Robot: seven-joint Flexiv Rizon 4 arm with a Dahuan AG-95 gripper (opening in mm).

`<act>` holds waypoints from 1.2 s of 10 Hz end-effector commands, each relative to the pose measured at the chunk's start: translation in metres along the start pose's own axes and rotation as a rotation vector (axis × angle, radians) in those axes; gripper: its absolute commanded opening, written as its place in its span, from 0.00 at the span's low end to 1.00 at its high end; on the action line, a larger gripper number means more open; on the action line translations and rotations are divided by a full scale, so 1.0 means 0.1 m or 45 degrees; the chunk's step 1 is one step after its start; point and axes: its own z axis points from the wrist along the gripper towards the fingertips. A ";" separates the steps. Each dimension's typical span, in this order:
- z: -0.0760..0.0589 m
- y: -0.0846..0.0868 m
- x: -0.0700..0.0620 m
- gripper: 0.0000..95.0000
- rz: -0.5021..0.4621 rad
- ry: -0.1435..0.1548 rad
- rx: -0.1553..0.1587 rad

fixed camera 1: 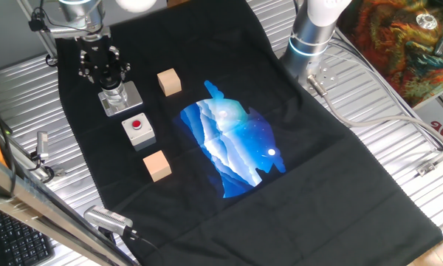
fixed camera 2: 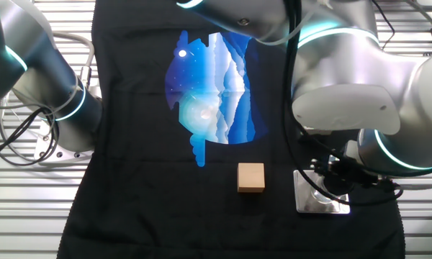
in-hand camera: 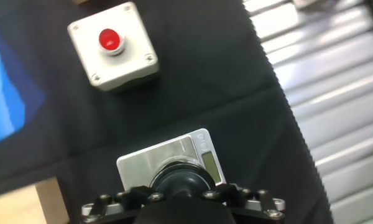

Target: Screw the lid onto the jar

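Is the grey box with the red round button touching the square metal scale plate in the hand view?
No: black cloth shows between the grey box with the red round button and the square metal scale plate.

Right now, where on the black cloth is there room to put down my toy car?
The black cloth lies bare between the blue mountain picture and its far edge. It is crowded where the claw hangs above the square metal scale plate, with the grey red-button box and two wooden cubes close by.
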 end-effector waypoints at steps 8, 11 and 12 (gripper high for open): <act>0.01 0.00 0.00 1.00 -0.079 0.010 -0.007; 0.02 0.00 0.00 1.00 -0.068 0.009 -0.007; 0.02 0.00 0.00 1.00 -0.065 0.012 -0.007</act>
